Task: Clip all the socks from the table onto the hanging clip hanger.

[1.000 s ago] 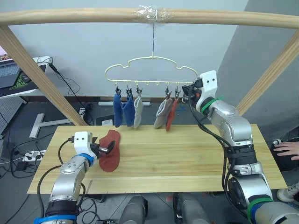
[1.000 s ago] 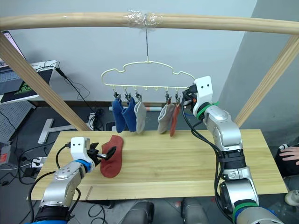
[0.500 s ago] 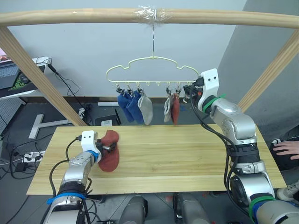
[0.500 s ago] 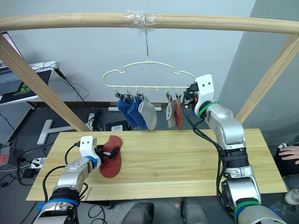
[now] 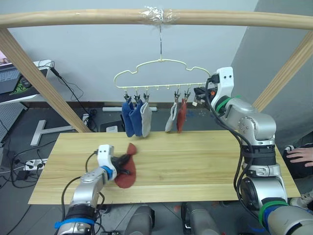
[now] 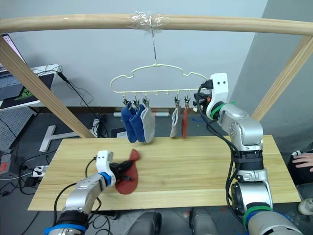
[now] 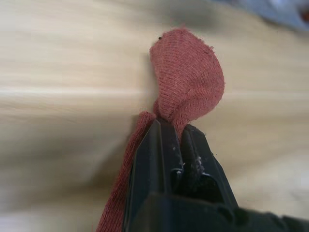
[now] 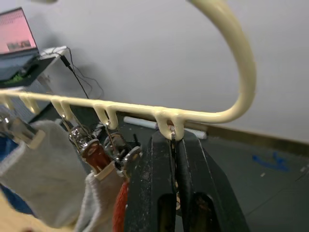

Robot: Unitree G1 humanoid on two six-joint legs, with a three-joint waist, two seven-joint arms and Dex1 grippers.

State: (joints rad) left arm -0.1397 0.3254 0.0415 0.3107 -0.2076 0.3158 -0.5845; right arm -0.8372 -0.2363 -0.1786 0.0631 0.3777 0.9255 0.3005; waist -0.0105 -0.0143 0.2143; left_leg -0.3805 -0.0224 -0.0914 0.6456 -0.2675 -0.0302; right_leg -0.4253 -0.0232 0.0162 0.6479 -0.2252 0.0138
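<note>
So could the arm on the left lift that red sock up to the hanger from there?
Probably yes: the left gripper is shut on the red sock, and nothing stands between it and the hanger.

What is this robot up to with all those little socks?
It is hanging socks on a clip hanger. Five socks are clipped on: two blue, two grey, one red. The left tool is shut on the last red sock, part lifted from the table. The right tool pinches the end clip at the hanger's right end.
</note>
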